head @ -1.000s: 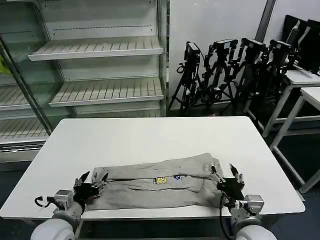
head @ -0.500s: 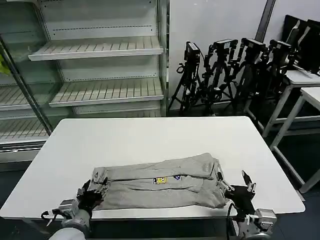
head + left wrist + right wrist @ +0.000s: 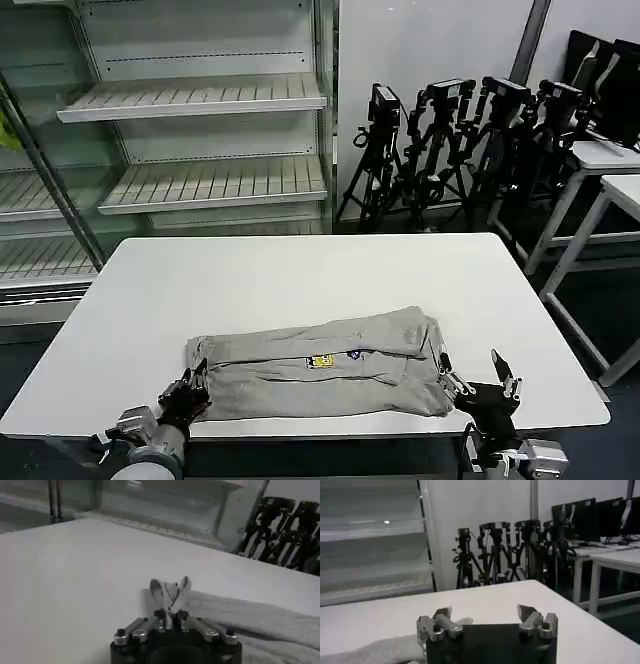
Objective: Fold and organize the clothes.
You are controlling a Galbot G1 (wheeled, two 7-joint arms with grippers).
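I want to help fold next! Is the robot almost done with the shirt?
Partly. The grey T-shirt already lies folded into a long band on the table. The left hand is pinching one end; the right hand is open beside the other end. It probably needs folding shorter.

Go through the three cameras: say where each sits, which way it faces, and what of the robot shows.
Head view: on the robot's head, looking forward and down at the white table and folded light grey cotton T-shirt; both grippers show.
Left wrist view: left gripper, shut on a T-shirt corner.
Right wrist view: open right gripper, facing black tripods.
All share the T-shirt.
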